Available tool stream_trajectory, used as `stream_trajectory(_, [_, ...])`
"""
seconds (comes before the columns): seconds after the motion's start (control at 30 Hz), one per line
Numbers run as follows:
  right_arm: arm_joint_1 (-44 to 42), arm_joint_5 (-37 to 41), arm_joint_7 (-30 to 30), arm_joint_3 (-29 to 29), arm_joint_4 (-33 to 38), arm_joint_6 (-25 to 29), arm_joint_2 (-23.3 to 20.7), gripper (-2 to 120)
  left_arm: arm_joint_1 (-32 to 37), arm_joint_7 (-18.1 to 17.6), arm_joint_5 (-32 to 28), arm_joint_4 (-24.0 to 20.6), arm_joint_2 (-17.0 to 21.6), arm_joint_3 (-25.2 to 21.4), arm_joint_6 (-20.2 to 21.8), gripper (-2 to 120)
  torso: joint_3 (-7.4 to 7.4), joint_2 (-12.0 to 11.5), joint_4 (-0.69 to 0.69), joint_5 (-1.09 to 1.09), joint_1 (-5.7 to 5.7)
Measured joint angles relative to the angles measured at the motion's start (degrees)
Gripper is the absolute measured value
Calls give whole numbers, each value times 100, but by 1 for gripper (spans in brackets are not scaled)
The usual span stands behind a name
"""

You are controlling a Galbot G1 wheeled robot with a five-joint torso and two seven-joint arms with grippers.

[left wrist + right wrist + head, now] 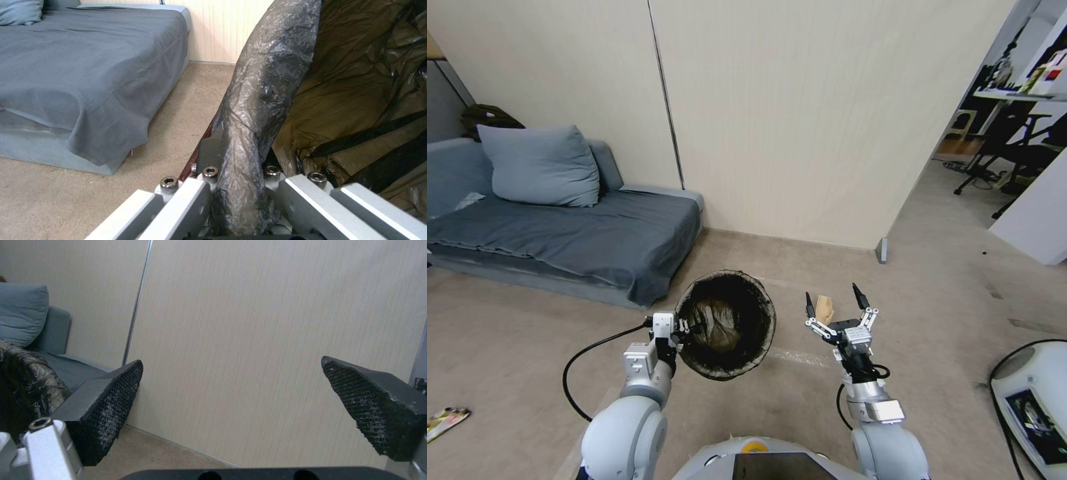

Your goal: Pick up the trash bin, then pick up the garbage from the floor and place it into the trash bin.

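Observation:
The trash bin (pixel 734 313), lined with a dark bag folded over its rim, hangs tilted above the floor in front of me. My left gripper (pixel 684 327) is shut on its near-left rim. In the left wrist view the bag-covered rim (pixel 258 110) runs between the fingers of the left gripper (pixel 240 186). My right gripper (pixel 834 300) is open to the right of the bin, its pads (pixel 111 406) wide apart with nothing between them. A tan crumpled paper (pixel 825 309), part of the garbage, lies on the floor beyond it. A colourful wrapper (pixel 446 420) lies at the far left.
A grey sofa (pixel 560 233) with a cushion stands at the left against the beige wall (pixel 800 133). On the right a doorway opens onto office chairs (pixel 994 167). A white rounded machine (pixel 1027 393) sits at the lower right. Beige carpet covers the floor.

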Motion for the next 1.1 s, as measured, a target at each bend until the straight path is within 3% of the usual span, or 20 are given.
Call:
stream_trajectory(0.47, [442, 15, 95, 144, -27, -456, -1, 100, -159, -1, -244, 103, 293, 96, 58, 0, 0, 0, -1, -1, 0])
stream_trajectory(0.57, [563, 101, 192, 177, -62, -677, -1, 100, -169, -1, -258, 130, 320, 96, 62, 0, 0, 0, 0, -1, 0])
stream_trajectory(0.7, [1111, 527, 674, 322, -213, -1717, -1, 100, -189, -1, -274, 178, 341, 97, 67, 0, 0, 0, 0, 0, 0])
stream_trajectory(0.77, [1216, 604, 765, 352, -239, -1907, -1, 100, -189, -1, -274, 186, 340, 108, 69, 0, 0, 0, 2, 0, 0])
stream_trajectory(1.1, [1404, 725, 885, 385, -483, -2217, -1, 100, -168, -2, -251, 217, 349, 159, 72, 0, 0, 0, -2, -2, 0])
